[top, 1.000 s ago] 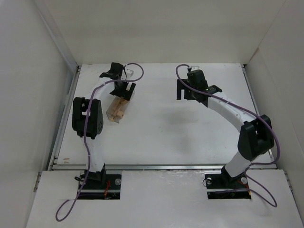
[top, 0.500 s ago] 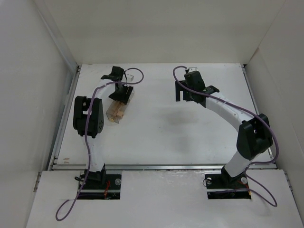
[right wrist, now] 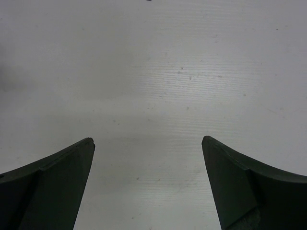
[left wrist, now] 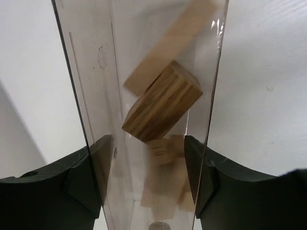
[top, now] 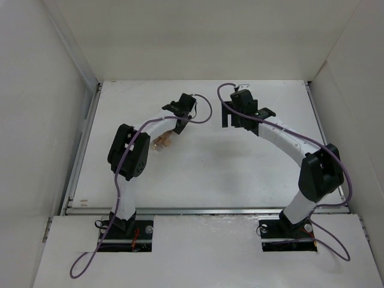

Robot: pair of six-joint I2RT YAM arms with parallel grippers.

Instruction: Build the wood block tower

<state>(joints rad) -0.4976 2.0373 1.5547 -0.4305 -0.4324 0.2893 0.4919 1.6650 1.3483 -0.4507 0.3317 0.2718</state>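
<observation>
My left gripper [left wrist: 147, 143] is shut on a clear plastic box [left wrist: 91, 96], its fingers [left wrist: 93, 167] pressed on the two side walls. Inside the box lie several tan wood blocks: a grained chunk [left wrist: 163, 103], a plank [left wrist: 168, 45] and blurred pieces [left wrist: 165, 187] lower down. From above, the left gripper [top: 175, 123] holds the box [top: 162, 142] with its blocks, left of centre. The right gripper [top: 231, 114] hangs open at the back centre, and in its wrist view the right gripper [right wrist: 147, 140] has only bare table between its fingers. No tower is in view.
White walls [top: 66, 90] enclose the white table [top: 228, 168] on the left, back and right. A metal rail [top: 210, 210] runs along the near edge. Purple cables [top: 207, 114] loop off both wrists.
The left gripper closed on the clear box and swung it right, from the back left toward the centre. The blocks have shifted inside. The right arm barely moved.
</observation>
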